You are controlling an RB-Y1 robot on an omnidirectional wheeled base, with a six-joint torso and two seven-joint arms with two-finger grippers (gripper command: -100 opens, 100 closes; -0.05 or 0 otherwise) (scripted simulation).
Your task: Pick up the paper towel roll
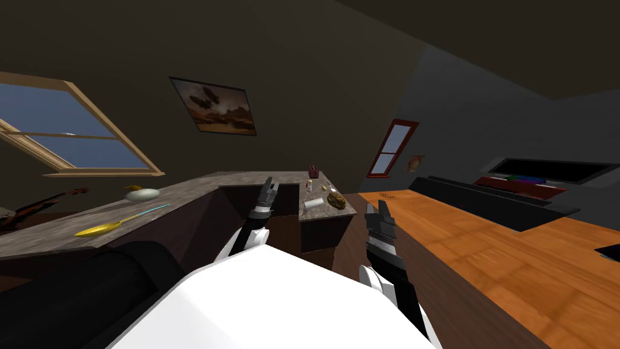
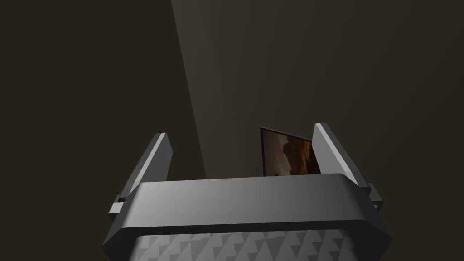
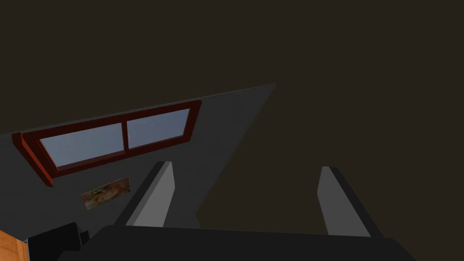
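A long grey stone counter [image 1: 200, 185] with a bend in it sits on dark cupboards, in a dim room with an orange wood floor [image 1: 484, 242]. The short white paper towel roll [image 1: 313, 204] lies on its side on the counter's right end, just beside a brown lumpy thing [image 1: 336, 201]. It is between the left claw [image 1: 268, 185] and the right claw [image 1: 375, 208], touching neither, and both claws point up with fingers spread wide, holding nothing. Further left sit a pale round bowl [image 1: 142, 194] and a long yellow spoon with a blue handle [image 1: 121, 221]; I cannot tell what the bowl holds.
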